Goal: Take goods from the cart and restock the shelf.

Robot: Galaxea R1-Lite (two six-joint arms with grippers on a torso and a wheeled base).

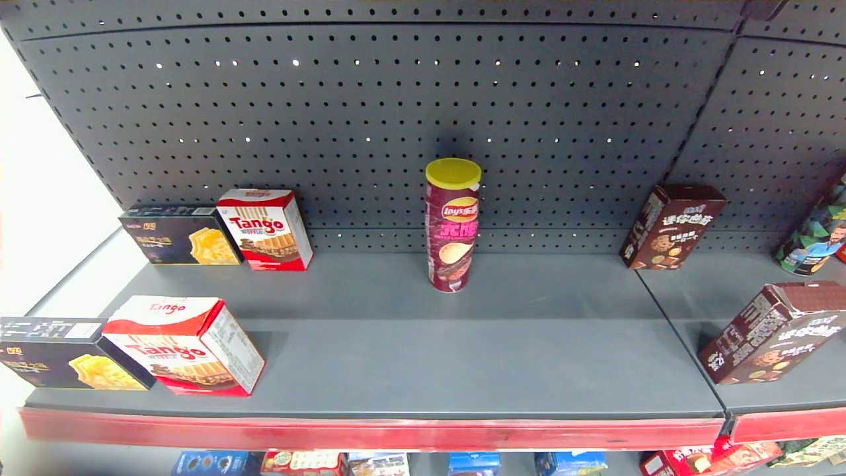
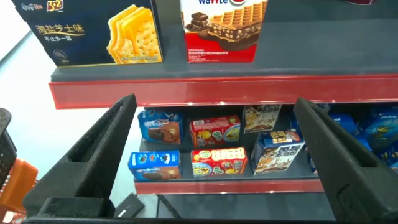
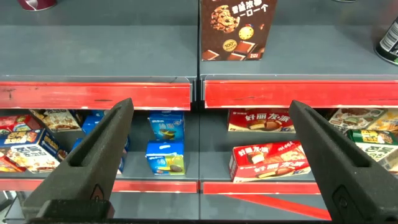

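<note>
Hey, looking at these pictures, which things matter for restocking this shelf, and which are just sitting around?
Job in hand: shelf; chips can standing mid-shelf; wafer boxes and cracker boxes at left; cookie boxes at right; left gripper and right gripper, jaws open, empty.

Probably just around: snack boxes on the lower shelf; green can at the far right edge.

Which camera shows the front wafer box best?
The head view: the whole front wafer box sits front left on the shelf. The left wrist view catches just its lower face.
</note>
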